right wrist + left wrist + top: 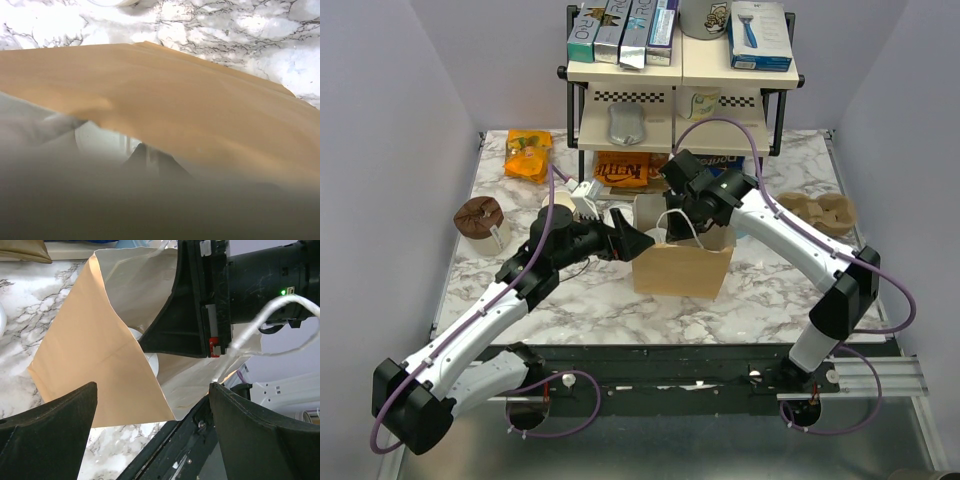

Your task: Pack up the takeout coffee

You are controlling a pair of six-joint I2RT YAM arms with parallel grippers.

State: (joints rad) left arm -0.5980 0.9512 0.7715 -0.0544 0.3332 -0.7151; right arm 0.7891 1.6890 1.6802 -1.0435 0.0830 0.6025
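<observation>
The brown paper bag stands upright mid-table with its mouth open. Inside it, in the left wrist view, a bit of the white lid of the takeout coffee shows on the bag floor; the cup body is hidden. My left gripper hovers at the bag's left rim, and its wide-open fingers hold nothing. My right gripper reaches down at the bag's far rim; its black finger stands in the mouth. In the right wrist view the blurred fingers sit closed inside the bag, at the white-lidded cup.
A shelf rack with boxes stands at the back. An orange snack bag and a brown round holder lie at the left. A lidless tan cup sits behind my left arm. A cardboard cup carrier rests at the right.
</observation>
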